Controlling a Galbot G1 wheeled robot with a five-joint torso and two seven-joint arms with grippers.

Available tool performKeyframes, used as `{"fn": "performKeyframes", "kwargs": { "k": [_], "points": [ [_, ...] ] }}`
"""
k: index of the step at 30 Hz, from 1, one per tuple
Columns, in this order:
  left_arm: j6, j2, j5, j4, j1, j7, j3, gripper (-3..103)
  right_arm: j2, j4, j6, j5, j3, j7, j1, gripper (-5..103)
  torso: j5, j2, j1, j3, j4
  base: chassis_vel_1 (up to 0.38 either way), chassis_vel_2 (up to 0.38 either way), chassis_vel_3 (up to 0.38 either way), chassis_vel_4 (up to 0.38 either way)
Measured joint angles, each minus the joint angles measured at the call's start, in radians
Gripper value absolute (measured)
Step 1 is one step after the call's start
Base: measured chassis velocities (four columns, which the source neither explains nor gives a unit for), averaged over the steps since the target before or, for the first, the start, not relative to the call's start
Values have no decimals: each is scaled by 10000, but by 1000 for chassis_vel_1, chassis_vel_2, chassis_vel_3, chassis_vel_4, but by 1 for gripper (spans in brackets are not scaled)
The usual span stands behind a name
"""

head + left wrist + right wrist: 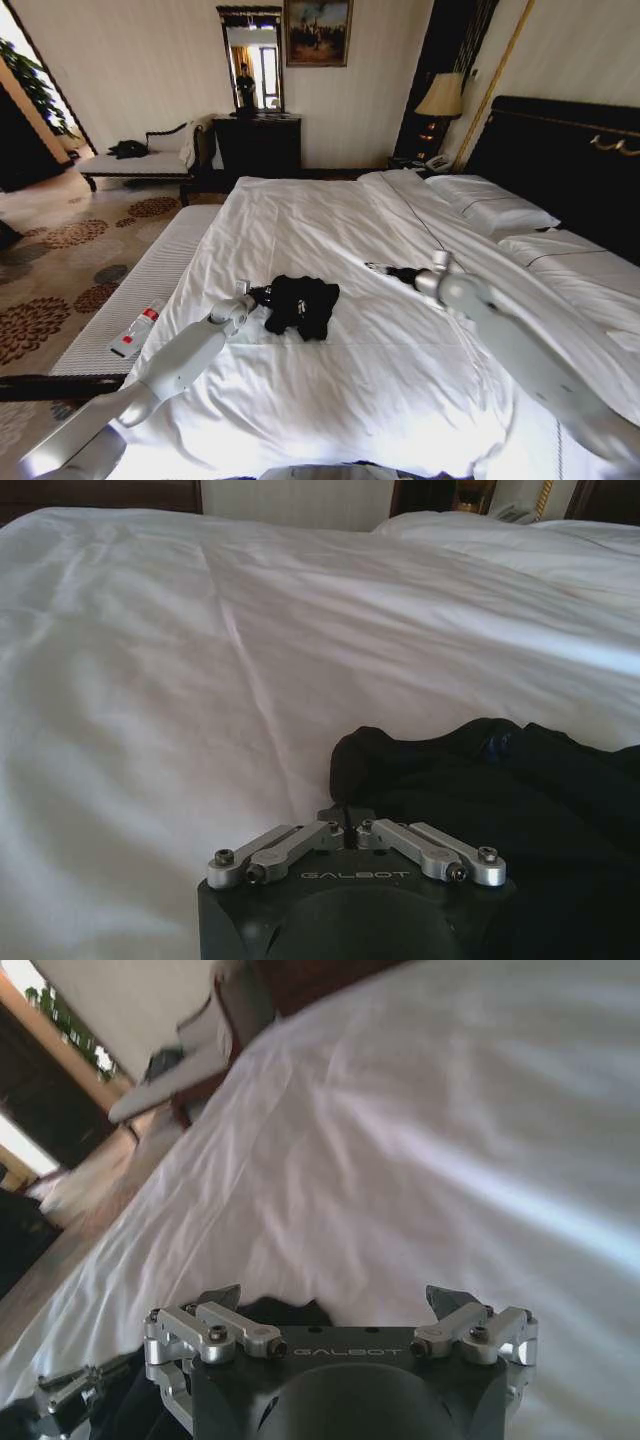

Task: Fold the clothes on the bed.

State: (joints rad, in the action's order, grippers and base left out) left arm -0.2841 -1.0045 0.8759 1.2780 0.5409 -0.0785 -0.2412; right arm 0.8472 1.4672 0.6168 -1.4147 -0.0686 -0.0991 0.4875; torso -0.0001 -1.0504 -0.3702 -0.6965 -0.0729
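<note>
**Shirt still a heap, folding barely begun**

The black T-shirt (pixel 300 304) lies bunched mid-mattress on the bed (pixel 330 220), nothing laid flat or folded yet. The left gripper (pixel 256 293) sits at its near-left edge, fingers drawn together, seemingly nipping the cloth, though I can't be sure. The right gripper (pixel 378 268) hovers just right of the shirt, fingers spread wide. "GALBOT" is readable on both wrists.

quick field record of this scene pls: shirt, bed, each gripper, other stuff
shirt: black T-shirt, crumpled in a heap on the sheet
bed: white sheets, pillows by the dark headboard
left gripper: fingers shut on the shirt's edge
right gripper: open, above the sheet, apart from the shirt
other: bottle on the bench beside the bed
</note>
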Motion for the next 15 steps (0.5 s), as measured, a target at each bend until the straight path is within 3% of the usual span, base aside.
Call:
{"fn": "performKeyframes", "kwargs": {
  "k": [1,6,7,11,15],
  "points": [
    [0,0,0,0,0,0,0,1,0,0,0,0,0,0,0,100,0,0,0,0,0,0,0,0,0],
    [103,21,4,68,43,-41,-92,1,1513,-2614,-190,1098,-1605,1166,-1874,100,-2,0,1,1,-4,0,0,0,0],
    [103,21,4,68,43,-41,-92,1,1513,-2614,-190,1098,-1605,1166,-1874,100,-2,0,1,1,-4,0,0,0,0],
    [124,-11,17,159,111,-56,-71,1,2642,-4239,-365,1601,-2015,1549,-2622,100,-1,0,0,1,0,0,0,0,0],
    [127,-5,31,279,136,-72,-115,1,2992,-4745,-392,1689,-2192,1658,-2753,100,-1,0,0,2,1,0,0,0,0]
  ]
}}
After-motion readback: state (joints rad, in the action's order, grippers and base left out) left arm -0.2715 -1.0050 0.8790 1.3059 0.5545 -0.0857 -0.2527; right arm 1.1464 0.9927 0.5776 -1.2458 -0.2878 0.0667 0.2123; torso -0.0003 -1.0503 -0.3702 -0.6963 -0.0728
